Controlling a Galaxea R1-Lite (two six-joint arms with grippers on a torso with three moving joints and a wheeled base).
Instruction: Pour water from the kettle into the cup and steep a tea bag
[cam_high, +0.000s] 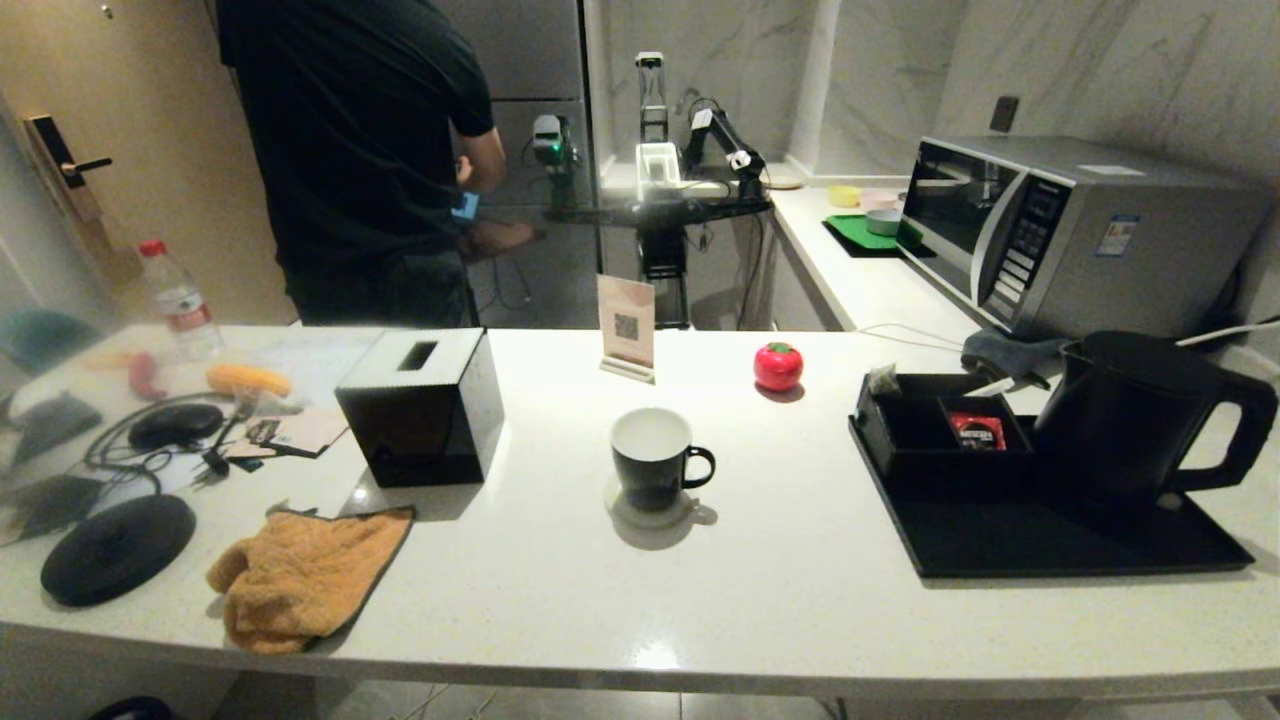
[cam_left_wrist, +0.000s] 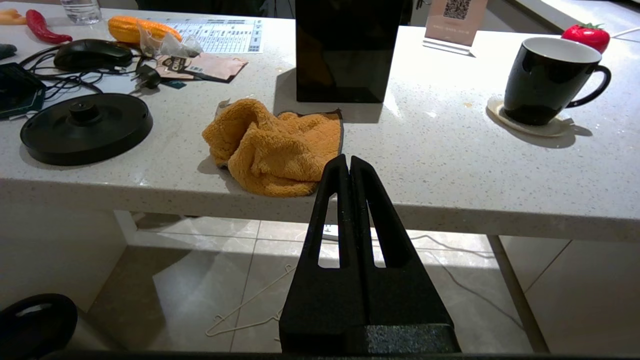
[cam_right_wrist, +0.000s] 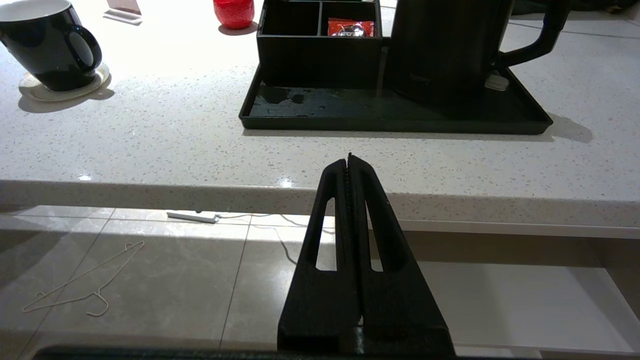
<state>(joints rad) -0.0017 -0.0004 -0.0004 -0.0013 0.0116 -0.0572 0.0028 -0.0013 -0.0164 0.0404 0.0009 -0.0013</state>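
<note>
1. Nothing of the task looks begun: the cup (cam_high: 652, 458) stands upright on a pale coaster (cam_high: 650, 505) near the middle of the white table (cam_high: 560, 600), and its white inside shows no water that I can make out
2. The kettle (cam_high: 1130, 420) sits upright with its lid on, at the right end of a black tray (cam_high: 1050, 545) on the robot's right side of the table, its loop handle turned away from the cup; it is well apart from the cup
3. The tea bag (cam_high: 883, 379) appears to be the small greyish pouch perched at the far left corner of the black compartment box (cam_high: 915, 425) on the same tray; a red packet (cam_high: 977, 430) lies in the box's right compartment
4. The left claw (cam_left_wrist: 350, 159) is closed with its fingers pressed together and holds nothing; it hangs below and in front of the table edge, near an orange cloth (cam_left_wrist: 272, 145)
5. The right claw (cam_right_wrist: 349, 158) is likewise closed and empty, low in front of the table edge and facing the tray
6. Neither arm shows in the head view, so both seem parked
7. All is left to do: grasp the kettle handle, carry it to the cup, tilt and pour, set it back, then fetch the tea bag and lower it into the cup
</note>
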